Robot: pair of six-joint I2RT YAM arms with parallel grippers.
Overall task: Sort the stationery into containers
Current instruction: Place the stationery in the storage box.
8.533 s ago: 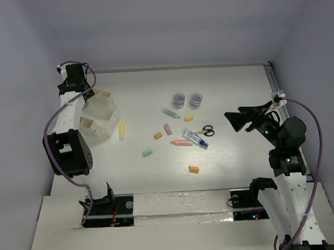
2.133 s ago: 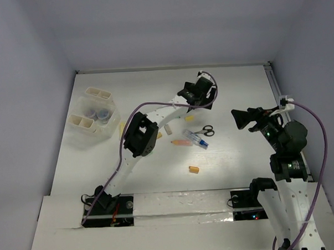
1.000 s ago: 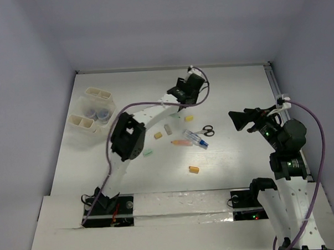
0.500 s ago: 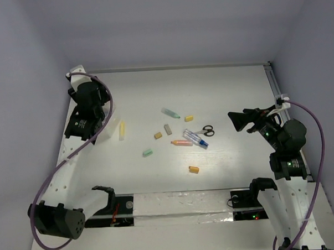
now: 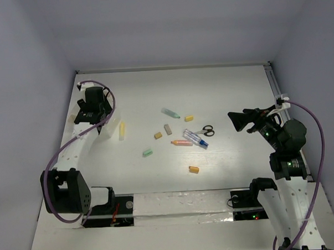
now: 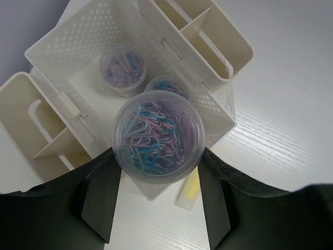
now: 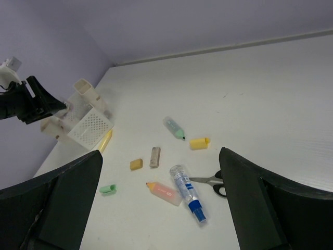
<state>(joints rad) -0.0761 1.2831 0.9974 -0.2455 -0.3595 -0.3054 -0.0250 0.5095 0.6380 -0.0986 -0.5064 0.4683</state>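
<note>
the left gripper [image 6: 157, 162] pinches one clear jar [image 6: 158, 130] of coloured paper clips between its fingers [image 6: 99, 203], holding it over the near corner of the perforated basket [image 6: 78, 47]. a second jar [image 6: 124, 69] and a third jar [image 6: 166, 86] sit inside that basket, so three jars in all. the basket stands at the far left of the table [image 5: 226, 89] between two bins of two compartments each, the upper-right bin [image 6: 234, 36] and the lower-left bin [image 6: 21, 99] as the left wrist sees them. the right gripper [image 5: 234, 122] hangs over the right side, jaws spread wide, nothing between them. loose on the table are three markers: the yellow marker [image 5: 122, 130] just beside the basket, the green marker [image 5: 170, 112] and the orange-pink marker [image 5: 181, 142]. there are five erasers: the yellow eraser [image 5: 189, 118], tan eraser [image 5: 168, 129], amber eraser [image 5: 157, 135], green eraser [image 5: 147, 152] and orange eraser [image 5: 194, 169]. there is also one blue-capped pen [image 5: 196, 138] and one pair of scissors [image 5: 207, 130]. a second ago the left gripper was out over the far middle of the table; now it is over the basket. the loose pieces and the right arm have not shifted. any print on the pen or markers is too small to read.
</note>
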